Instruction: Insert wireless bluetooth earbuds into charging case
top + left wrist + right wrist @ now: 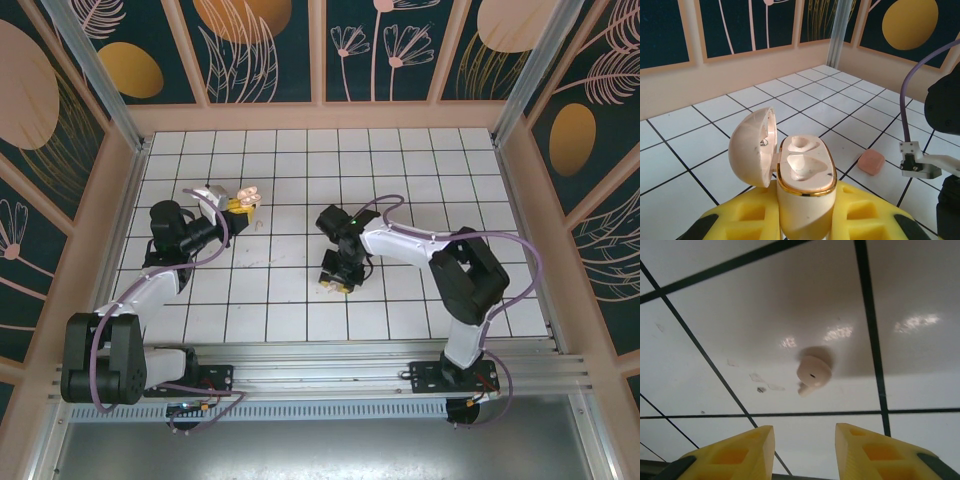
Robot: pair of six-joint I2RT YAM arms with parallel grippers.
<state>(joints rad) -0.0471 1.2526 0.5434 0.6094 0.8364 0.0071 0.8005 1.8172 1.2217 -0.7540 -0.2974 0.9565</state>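
On my left wrist feed the left gripper (805,216) is clamped on the lower body of the beige charging case (804,172), holding it upright with the lid (752,147) swung open to the left and both wells bare inside the gold rim. From above I see that hand (238,203) raised over the left rear of the tiled floor (420,170), nearer the rear wall than any other edge. A salmon-pink pebble-shaped piece (871,162) lies on a tile beyond the case, apart from it. The right gripper (336,281) points down near the floor's middle, well away from every wall. On its wrist feed its yellow fingers (735,452) stand apart with nothing between them, hanging above the floor. One pale beige earbud (813,373) lies on the tile beyond the fingertips, untouched, inside a single tile: near the dark grout line on the fingers' side, and clear of the grout line to its right.
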